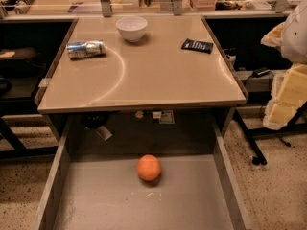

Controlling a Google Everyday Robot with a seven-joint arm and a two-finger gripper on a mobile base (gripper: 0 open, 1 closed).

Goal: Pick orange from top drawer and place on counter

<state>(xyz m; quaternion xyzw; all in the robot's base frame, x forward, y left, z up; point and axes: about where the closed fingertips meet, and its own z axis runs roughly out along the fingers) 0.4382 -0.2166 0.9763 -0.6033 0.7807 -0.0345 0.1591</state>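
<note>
While the gripper cannot be made out clearly, so whether it is wide or closed cannot be told, the drawer (110, 200) stands open nearest the camera, and the orange (148, 167) sits loose on its floor, a little toward twelve o'clock from centre. Beyond, the counter (158, 75) carries a can (86, 49) at ten o'clock, a bowl (132, 28) at twelve and a dark packet (197, 45) at two. Being round, the orange would likely roll away from an off-centre pinch, and a careless lift could knock it against the counter's edge.
</note>
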